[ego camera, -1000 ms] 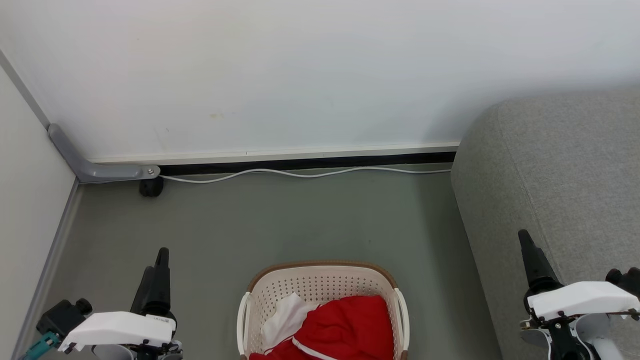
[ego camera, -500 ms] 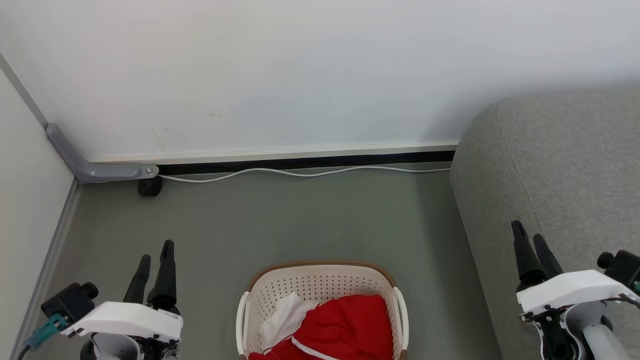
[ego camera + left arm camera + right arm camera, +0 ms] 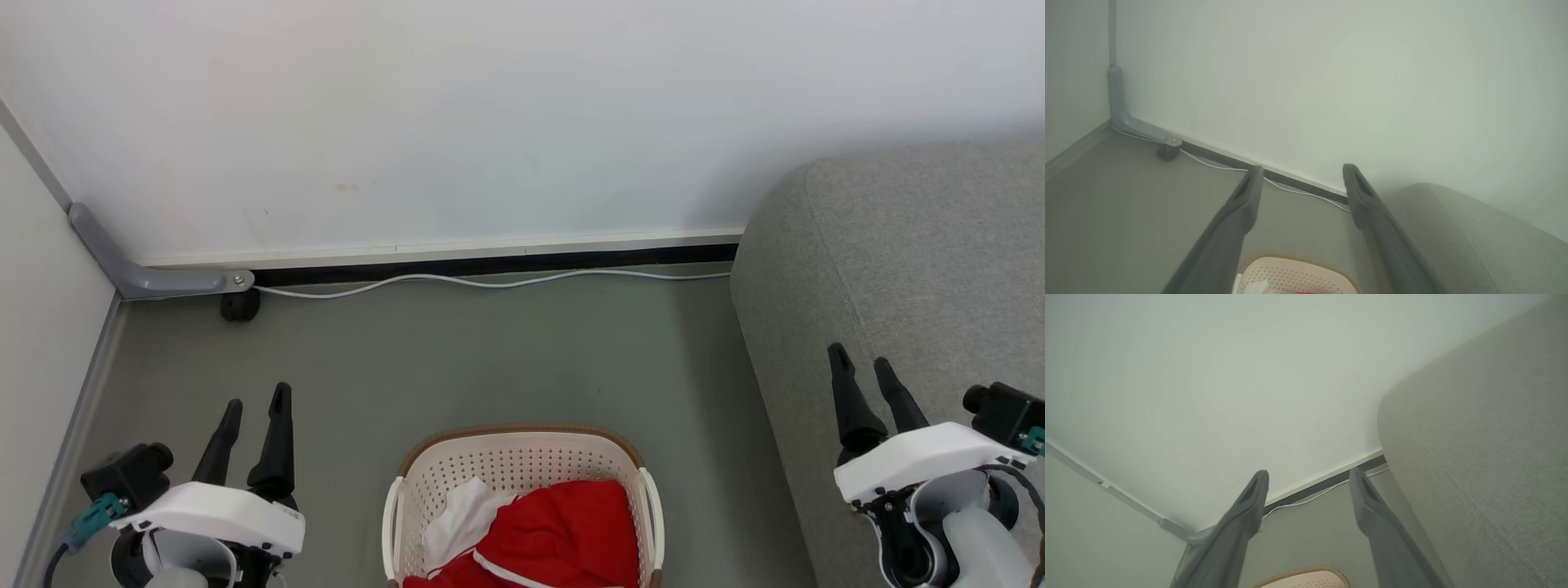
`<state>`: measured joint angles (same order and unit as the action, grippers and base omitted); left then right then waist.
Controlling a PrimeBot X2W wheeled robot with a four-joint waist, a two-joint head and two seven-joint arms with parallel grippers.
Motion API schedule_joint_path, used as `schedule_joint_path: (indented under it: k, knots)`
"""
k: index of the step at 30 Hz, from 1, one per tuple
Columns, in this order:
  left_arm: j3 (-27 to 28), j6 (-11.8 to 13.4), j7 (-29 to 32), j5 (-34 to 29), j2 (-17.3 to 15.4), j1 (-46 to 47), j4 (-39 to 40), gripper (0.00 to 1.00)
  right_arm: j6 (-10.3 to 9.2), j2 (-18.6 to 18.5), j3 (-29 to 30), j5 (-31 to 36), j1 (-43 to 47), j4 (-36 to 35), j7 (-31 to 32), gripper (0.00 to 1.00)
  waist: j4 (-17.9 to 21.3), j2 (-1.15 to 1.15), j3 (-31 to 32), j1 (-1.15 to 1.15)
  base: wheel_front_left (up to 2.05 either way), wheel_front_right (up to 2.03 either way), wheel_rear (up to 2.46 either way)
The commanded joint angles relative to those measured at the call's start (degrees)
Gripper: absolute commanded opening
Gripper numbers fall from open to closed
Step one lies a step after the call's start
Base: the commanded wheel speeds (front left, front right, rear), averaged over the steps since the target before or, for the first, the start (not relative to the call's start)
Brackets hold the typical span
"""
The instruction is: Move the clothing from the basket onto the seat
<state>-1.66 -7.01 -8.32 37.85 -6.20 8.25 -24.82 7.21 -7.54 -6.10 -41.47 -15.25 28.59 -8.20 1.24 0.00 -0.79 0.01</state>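
White cable (image 3: 490,285) runs across floor (image 3: 490,359) beyond basket (image 3: 522,461).

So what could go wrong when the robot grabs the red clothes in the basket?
1. The clothing is a loose heap, so the open left gripper or right gripper might pinch only a fold and drop the rest.
2. The basket looks light and could tip with the fabric.
3. The seat has a rounded edge, so clothing set near it might slide off.
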Motion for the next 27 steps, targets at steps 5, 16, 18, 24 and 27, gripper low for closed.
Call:
schedule_joint_path:
  k: [5,16,18,24,27]
  knots:
    - [1.0,-0.4,-1.7,-5.1,-1.5,4.2,0.9,1.0,0.21,-1.2,-1.5,4.9,-3.6,-0.8,-1.8,1.0,0.1,0.0,0.0,0.0,0.0,0.0,0.0]
    - [1.2,-0.4,-3.5,-13.1,-2.2,5.7,-0.3,1.0,0.23,-1.8,-3.0,12.2,-5.5,0.8,-3.7,1.0,0.4,0.0,-0.3,0.0,0.0,0.0,0.0]
    - [1.2,-0.4,-3.9,-14.5,-2.2,6.0,-0.7,1.0,0.24,-2.0,-3.2,13.5,-6.0,1.1,-4.0,1.0,0.4,0.0,-0.3,0.0,0.0,0.0,0.0]
    - [1.4,-0.4,-4.9,-18.7,-2.5,6.9,-1.5,1.0,0.25,-2.2,-3.4,17.6,-6.9,2.0,-5.0,1.0,0.5,0.0,-0.3,0.0,0.0,0.0,0.0]
    - [1.6,-0.4,-5.4,-20.8,-2.5,7.2,-1.8,1.0,0.26,-2.4,-3.4,19.7,-7.2,2.4,-5.5,1.0,0.5,0.0,-0.2,0.0,0.0,0.0,0.0]
